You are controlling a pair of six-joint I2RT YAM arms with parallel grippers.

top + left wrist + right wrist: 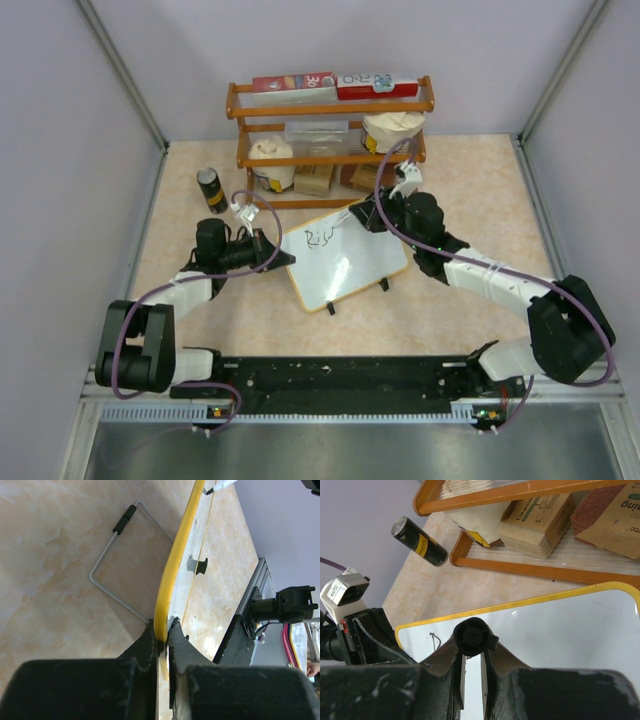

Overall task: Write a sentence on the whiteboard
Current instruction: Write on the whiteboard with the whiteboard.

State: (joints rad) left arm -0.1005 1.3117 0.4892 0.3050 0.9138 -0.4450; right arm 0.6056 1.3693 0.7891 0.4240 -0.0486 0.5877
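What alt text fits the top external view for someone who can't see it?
A whiteboard sits mid-table with a few black handwritten letters; the left gripper clamps its left edge and the right gripper holds a marker near its top edge. Behind stand a wooden rack and a black can.

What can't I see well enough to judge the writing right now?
- Top external: the spot at the marker's tip is partly hidden by the right gripper and marker.
- Right wrist: the marker barrel and right gripper hide its tip.
- Left wrist: whiteboard nearly edge-on in the left gripper; its face seen only at a steep slant.
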